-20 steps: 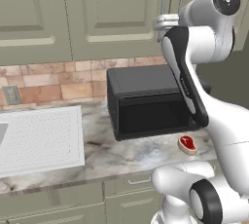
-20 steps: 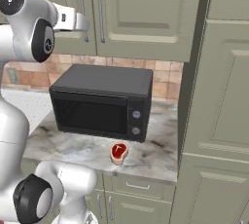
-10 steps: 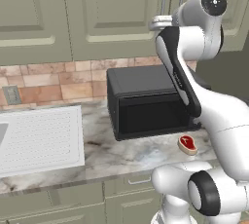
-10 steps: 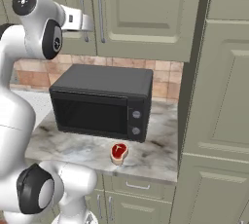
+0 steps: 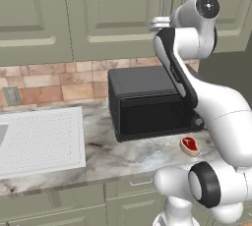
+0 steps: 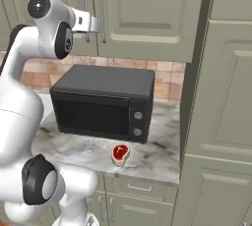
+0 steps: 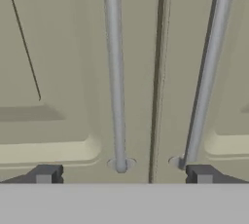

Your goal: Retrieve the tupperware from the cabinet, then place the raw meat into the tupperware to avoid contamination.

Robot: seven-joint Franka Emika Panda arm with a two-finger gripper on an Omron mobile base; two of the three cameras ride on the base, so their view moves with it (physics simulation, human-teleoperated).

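Claw [image 7: 124, 174] is spread wide with nothing in it, parked right in front of the cabinet [image 5: 118, 14], both doors shut. From the hand camera you can see the right dark tip sitting at the bottom end of the right silver bar handle and the left tip well to the left of the left handle, with the seam between the doors running up the middle.

So I'd say we're at the very first step: getting the cabinet open. The tupperware isn't anywhere I can see, presumably behind those doors, but I can't tell from here.

Next move, my guess: pick one handle, shift sideways so it sits between the tips, move in, close on it and pull the door out in an arc. Right now the claw straddles both handles, so it needs to commit to one.

Below all that, the black microwave [image 6: 101, 104] sits on the marble bench [image 6: 162, 156] against the tile wall. The raw meat [image 6: 120, 153] is lying flat on the bench just in front of the microwave's right end, untouched.
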